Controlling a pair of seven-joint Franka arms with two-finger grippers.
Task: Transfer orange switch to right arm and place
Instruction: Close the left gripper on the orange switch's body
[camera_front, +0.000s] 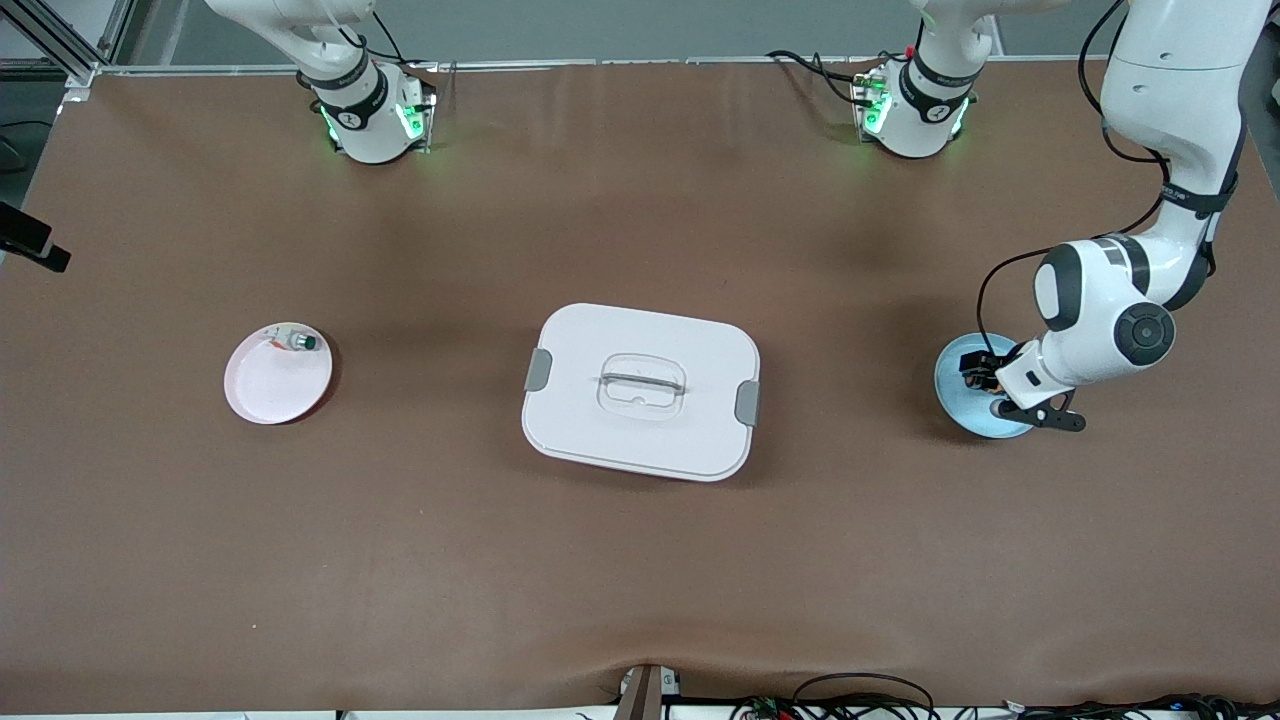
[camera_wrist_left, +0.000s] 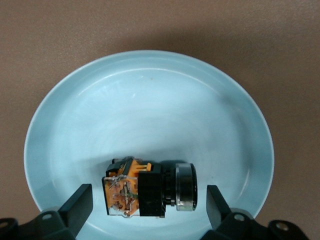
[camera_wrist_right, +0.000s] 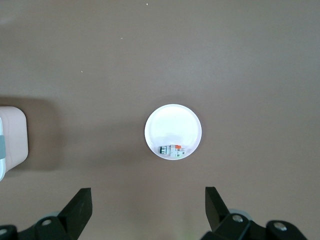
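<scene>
Switch, small, black-bodied with orange parts (camera_wrist_left: 145, 192), lying on its side in the pale blue round plate (camera_wrist_left: 150, 100). Left pincer (camera_wrist_left: 150, 210) spread astride it; right pincer (camera_wrist_right: 148, 210) spread, waiting high over the white plate (camera_wrist_right: 173, 131). Probably light, rigid; grip the flat body sides.

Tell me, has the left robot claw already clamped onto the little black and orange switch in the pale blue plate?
No: the left gripper stands open, its fingers clear of the orange switch lying in the blue plate.
</scene>
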